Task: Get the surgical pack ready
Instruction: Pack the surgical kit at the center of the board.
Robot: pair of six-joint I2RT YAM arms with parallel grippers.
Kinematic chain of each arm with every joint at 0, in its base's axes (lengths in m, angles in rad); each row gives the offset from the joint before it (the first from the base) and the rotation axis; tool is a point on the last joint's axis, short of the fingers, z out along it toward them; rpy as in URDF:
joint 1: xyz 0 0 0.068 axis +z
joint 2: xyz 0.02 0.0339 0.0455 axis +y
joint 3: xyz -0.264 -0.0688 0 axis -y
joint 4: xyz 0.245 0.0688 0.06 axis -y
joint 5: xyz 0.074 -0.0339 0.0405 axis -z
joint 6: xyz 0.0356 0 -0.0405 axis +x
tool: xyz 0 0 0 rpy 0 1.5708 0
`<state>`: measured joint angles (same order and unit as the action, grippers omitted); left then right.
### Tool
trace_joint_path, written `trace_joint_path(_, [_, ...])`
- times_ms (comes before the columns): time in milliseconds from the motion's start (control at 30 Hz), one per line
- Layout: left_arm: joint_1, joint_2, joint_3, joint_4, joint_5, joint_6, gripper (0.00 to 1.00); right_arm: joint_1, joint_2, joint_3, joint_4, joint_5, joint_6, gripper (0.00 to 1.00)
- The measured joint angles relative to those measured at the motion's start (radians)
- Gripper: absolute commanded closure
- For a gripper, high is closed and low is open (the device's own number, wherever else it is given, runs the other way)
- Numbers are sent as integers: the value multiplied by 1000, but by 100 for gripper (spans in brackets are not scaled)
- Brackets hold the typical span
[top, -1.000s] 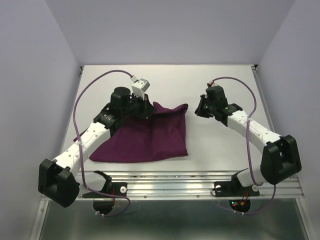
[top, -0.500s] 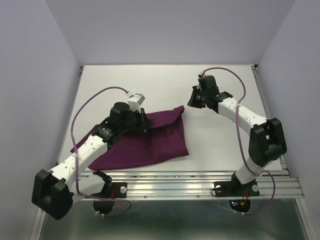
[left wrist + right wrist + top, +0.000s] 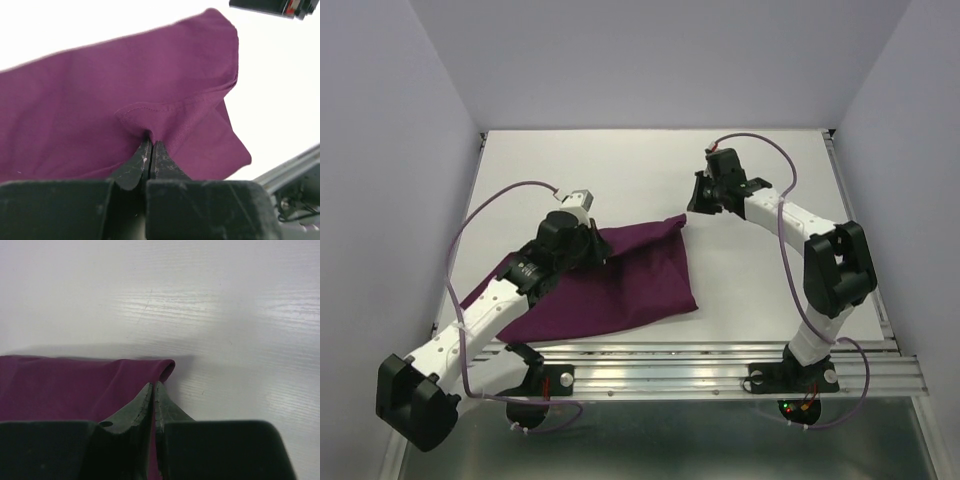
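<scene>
Drape: the purple drape (image 3: 625,285) lies on the table (image 3: 760,270), left of centre in the top view. It is folded to a rough rectangle, with its lower edge near the rail at the bottom of the frame.
Left gripper: the left gripper (image 3: 150,142) has its jaws pressed together on a puckered bit of hem in the middle of the cloth.
Right gripper: the right gripper (image 3: 153,385) has its jaws pressed together at the cloth's upper right corner. A sliver of purple shows between the fingers, but the gripper is just short of that corner and does not hold it yet.
Contents: no tray, instruments or gauze show, and I cannot tell whether anything lies within the folds.
Risk, corner slip: the right gripper has no hold on the cloth yet; if it takes only a shallow bite, any sideways tug could pull the corner free and let the fold drop open.
Risk, bunched layers: the left pinch gathers a crease, perhaps more than one layer. A lift from there could drag the whole drape rather than one flap.
Risk, uneven pull: if the two arms move at different rates, the top edge skews and wrinkles set in.
Risk, sliding: a pull toward the bottom of the frame could carry the lower edge over the rail.
</scene>
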<state>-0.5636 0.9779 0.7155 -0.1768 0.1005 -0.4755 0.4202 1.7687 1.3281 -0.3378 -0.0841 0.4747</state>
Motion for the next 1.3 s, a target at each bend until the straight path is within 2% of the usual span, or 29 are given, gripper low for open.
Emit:
trace_joint_path(200, [0, 1, 139, -91, -102, 83, 100, 0, 7, 7, -2, -19, -4, 89])
trace_joint_path(500, [0, 48, 111, -156, -76, 71, 100, 0, 17, 28, 5, -72, -26, 89])
trace_joint_path(533, [0, 53, 102, -166, -74, 62, 95, 0, 17, 28, 8, -79, -31, 89])
trace_joint_path(567, [0, 56, 90, -179, -65, 45, 76, 0, 17, 28, 8, -84, -34, 89])
trace_joint_path(600, [0, 57, 81, -187, -59, 28, 45, 0, 17, 28, 8, -87, -37, 89])
trace_joint_path(633, [0, 58, 74, -198, -53, 8, 20, 0, 17, 28, 8, -90, -39, 89])
trace_joint_path(700, [0, 59, 66, -226, -52, -29, 13, 0, 17, 28, 9, -95, -42, 89])
trace_joint_path(800, [0, 61, 63, -286, -84, -93, 14, 0, 17, 28, 9, -101, -45, 89])
trace_joint_path(933, [11, 51, 63, -359, -159, -202, 24, 3, 17, 28, 8, -103, -53, 89])
trace_joint_path(1033, [60, 33, 61, -403, -202, -319, 31, 21, 16, 28, 5, -99, -61, 89])
trace_joint_path(1167, [130, 6, -2, -377, -224, -443, 31, 83, -5, 25, -7, -74, -69, 86])
trace_joint_path(1267, [210, 6, -84, -342, -223, -487, 27, 151, -54, 10, -20, -46, -80, 77])
trace_joint_path(1300, [256, 8, -114, -321, -214, -491, 24, 190, -81, -1, -23, -26, -89, 70])
